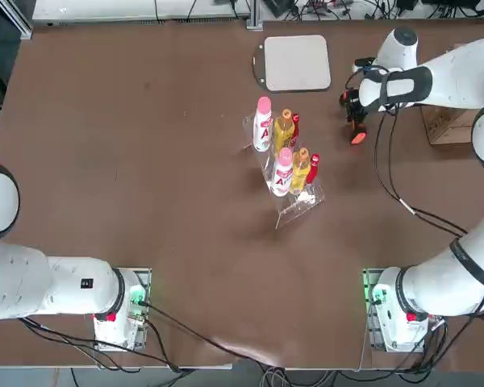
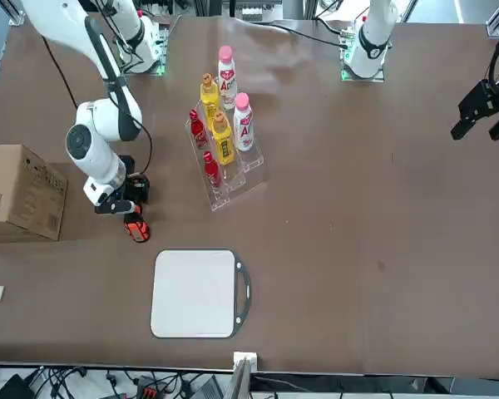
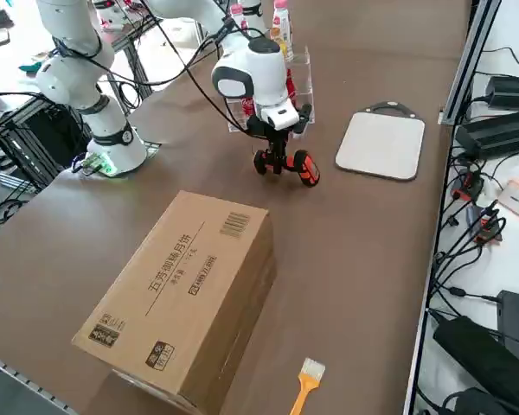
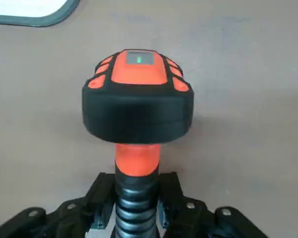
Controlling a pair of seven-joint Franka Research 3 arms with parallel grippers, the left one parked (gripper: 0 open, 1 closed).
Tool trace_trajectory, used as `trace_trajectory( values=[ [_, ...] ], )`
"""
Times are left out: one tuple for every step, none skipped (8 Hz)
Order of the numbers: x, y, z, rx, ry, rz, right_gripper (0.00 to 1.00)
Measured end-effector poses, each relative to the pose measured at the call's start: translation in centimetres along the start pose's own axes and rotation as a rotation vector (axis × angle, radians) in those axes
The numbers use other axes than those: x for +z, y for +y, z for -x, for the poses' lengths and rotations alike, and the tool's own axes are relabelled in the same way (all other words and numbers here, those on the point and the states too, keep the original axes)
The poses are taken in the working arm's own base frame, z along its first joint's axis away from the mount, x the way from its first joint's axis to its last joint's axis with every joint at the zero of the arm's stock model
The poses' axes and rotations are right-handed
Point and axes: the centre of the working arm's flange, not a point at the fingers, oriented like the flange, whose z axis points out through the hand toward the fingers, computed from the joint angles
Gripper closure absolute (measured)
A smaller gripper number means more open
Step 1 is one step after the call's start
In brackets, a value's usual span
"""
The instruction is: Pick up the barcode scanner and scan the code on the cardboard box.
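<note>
The barcode scanner [image 4: 137, 96] is black with an orange head and a small green light, and its ribbed handle sits between my fingers. My right gripper [image 4: 137, 191] is shut on that handle. Seen from overhead, the right gripper [image 1: 355, 109] is at the far right of the table, with the scanner's orange tip [image 1: 357, 135] pointing toward the robot's side. The scanner [image 3: 298, 166] stays low at the table surface. The cardboard box [image 3: 186, 294] lies further right, barcode label on top; the cardboard box [image 1: 450, 125] is partly under my arm, and the box [image 2: 17, 193] stands apart from the scanner [image 2: 135, 229].
A clear rack of red-capped, yellow and pink bottles [image 1: 286, 153] stands mid-table, left of the gripper. A flat grey pad [image 1: 297, 63] lies at the far edge. A small orange brush [image 3: 304, 385] lies beyond the box near the table's right edge.
</note>
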Motion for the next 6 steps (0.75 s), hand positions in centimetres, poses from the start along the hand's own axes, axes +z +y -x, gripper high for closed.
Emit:
trace_trajectory(
  values=[
    [0.0, 0.0, 0.0, 0.000, 0.000, 0.000, 0.57],
    [-0.1, 0.0, 0.0, 0.000, 0.001, 0.000, 0.57],
    [-0.2, 0.0, -0.2, -0.003, 0.006, 0.000, 0.57],
    [-1.0, 0.0, -0.6, -0.003, 0.008, 0.000, 0.57],
    [-2.5, 0.0, -1.2, -0.003, -0.012, 0.001, 0.57],
    [-5.1, 0.1, -1.9, 0.000, -0.035, 0.003, 0.57]
  ],
)
